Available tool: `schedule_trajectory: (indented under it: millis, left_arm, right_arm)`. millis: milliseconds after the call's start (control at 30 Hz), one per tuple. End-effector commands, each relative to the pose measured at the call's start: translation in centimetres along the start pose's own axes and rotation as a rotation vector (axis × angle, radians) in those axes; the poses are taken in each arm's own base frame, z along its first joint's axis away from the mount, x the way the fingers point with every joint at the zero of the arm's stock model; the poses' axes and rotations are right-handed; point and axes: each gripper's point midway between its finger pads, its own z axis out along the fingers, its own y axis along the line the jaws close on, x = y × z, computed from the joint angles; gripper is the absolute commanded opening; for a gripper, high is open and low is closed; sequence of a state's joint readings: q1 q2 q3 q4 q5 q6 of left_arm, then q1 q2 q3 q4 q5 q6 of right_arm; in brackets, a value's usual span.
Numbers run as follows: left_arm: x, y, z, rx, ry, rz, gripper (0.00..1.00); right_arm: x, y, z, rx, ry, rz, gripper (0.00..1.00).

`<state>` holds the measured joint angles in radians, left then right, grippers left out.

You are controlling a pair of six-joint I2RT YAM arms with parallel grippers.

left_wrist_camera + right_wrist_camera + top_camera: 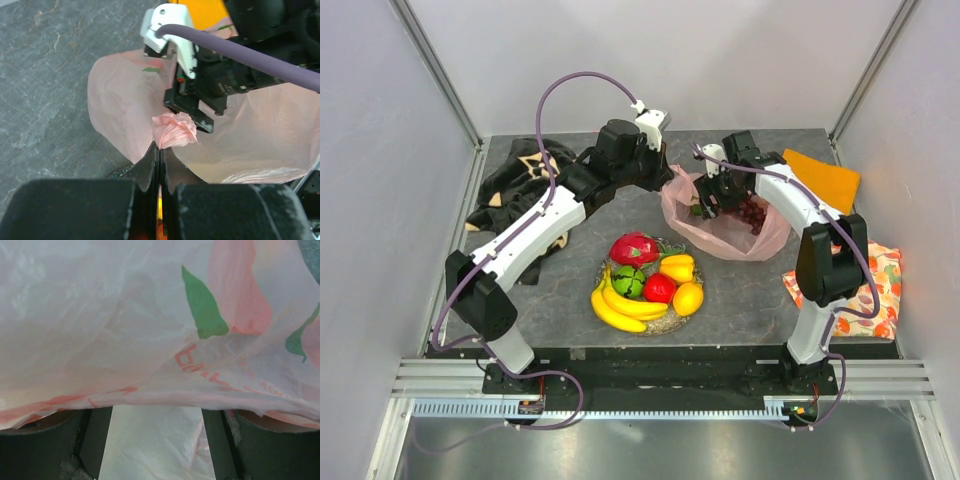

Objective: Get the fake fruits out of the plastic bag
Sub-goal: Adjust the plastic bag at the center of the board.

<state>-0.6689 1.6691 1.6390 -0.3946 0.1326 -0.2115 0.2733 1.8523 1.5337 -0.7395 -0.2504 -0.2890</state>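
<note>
Fingers (148, 167) of the left gripper (159, 150) are pressed together on a crumpled pinch of the plastic bag (725, 228), at the bag's far-left rim. The pinch is all that shows; the film between the pads is hidden. In the top view this grip shows at the left gripper's fingertips.

The right gripper (718, 198) reaches down into the bag's mouth. In its own wrist view its fingers (50, 445) stand well apart at the bottom corners with only pale film between them. Printed film, with a green leaf shape and red lettering, drapes over the fingertips, so they cannot be seen.

The bag lies toward the far right part of the table (750, 290), open side up. Through its open mouth the dark red grapes (752, 212) show as a cluster, just beside the right gripper; whether they touch it cannot be told.

Near the middle of the table the plate (670, 322) is mostly covered by fruit: the banana bunch (620, 306), dragon fruit (633, 248), green ball (627, 282), red apple (659, 288) and two yellow-orange pieces (678, 267).

An orange cloth (823, 175) sits at the far right corner, a floral cloth (865, 285) at the right edge, partly behind the right arm, and a dark cloth (520, 185) at the far left corner, partly under the left arm
</note>
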Motion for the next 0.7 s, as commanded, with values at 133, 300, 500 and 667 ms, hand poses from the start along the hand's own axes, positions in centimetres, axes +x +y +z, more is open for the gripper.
schedule_trajectory:
  millis: [133, 300, 500, 667]
  left_arm:
    - [-3.1, -0.3, 0.1, -0.003, -0.086, -0.010, 0.01]
    - [-3.0, 0.6, 0.5, -0.063, -0.088, -0.081, 0.02]
    - [-3.2, 1.0, 0.4, -0.095, -0.096, -0.142, 0.02]
    - [-3.6, 1.2, 0.2, -0.105, -0.108, -0.126, 0.02]
  right_arm:
    - [-3.0, 1.3, -6.8, 0.020, -0.077, 0.062, 0.84]
    - [0.3, 4.9, -6.0, -0.139, -0.013, 0.113, 0.73]
    - [-0.9, 4.3, -0.7, -0.160, 0.040, 0.223, 0.61]
    - [-2.6, 3.7, 1.3, -0.175, 0.058, 0.265, 0.59]
